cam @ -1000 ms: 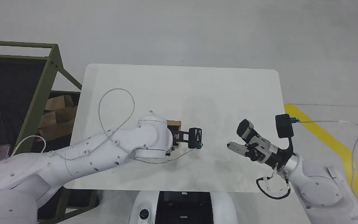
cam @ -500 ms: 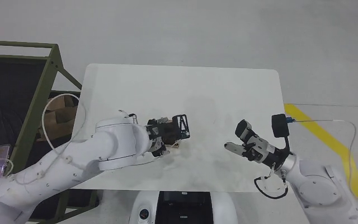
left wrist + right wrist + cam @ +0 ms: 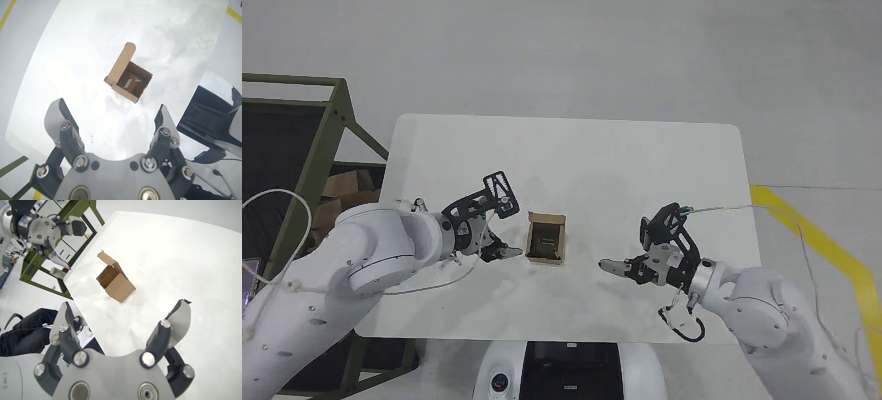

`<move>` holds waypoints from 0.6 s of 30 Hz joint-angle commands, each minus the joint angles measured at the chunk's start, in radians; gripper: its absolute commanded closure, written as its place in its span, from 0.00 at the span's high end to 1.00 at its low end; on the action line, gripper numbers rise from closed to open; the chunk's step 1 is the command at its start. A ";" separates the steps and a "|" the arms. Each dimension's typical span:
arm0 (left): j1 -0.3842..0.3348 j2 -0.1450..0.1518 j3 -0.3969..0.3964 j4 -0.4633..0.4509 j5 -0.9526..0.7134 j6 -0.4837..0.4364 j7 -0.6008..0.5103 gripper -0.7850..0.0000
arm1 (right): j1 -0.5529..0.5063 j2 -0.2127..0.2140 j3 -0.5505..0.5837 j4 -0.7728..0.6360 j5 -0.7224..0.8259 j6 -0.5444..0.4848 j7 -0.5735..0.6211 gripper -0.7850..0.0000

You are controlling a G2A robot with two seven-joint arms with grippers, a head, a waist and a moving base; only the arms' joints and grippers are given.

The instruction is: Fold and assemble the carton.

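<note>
A small brown carton [image 3: 545, 238] stands near the table's front middle, its top open and one flap raised. In the left wrist view the carton [image 3: 130, 83] shows folded flaps inside. My left gripper [image 3: 504, 222] hangs just left of it, open and empty, a short gap away. Seen from its own wrist, the left gripper [image 3: 110, 109] has its fingers spread wide, with the carton ahead of them. My right gripper [image 3: 637, 245] is to the carton's right, open and holding nothing. The right wrist view has the right gripper [image 3: 124, 305] facing the carton [image 3: 118, 288], with the left gripper [image 3: 70, 244] beyond it.
The white table [image 3: 642, 160] is bare around the carton. A green metal frame [image 3: 322, 130] holding cardboard pieces [image 3: 347, 205] stands off the table's left edge. A yellow floor line [image 3: 802, 235] runs past the right edge.
The left arm drew back to the left off the carton, leaving it standing uncovered. The right gripper moved left, closer to the carton.
</note>
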 commanded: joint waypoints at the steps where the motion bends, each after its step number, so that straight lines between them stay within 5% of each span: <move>1: 0.047 0.005 -0.039 0.034 -0.019 -0.021 0.035 1.00 | 0.040 -0.007 -0.045 0.020 -0.032 0.018 0.015 1.00; 8: 0.110 0.004 -0.072 0.113 -0.045 -0.039 0.093 1.00 | 0.151 -0.038 -0.190 0.084 -0.134 0.122 0.032 1.00; 18: 0.050 -0.021 0.020 0.183 -0.058 -0.017 0.099 1.00 | 0.238 -0.076 -0.312 0.123 -0.199 0.200 0.011 1.00</move>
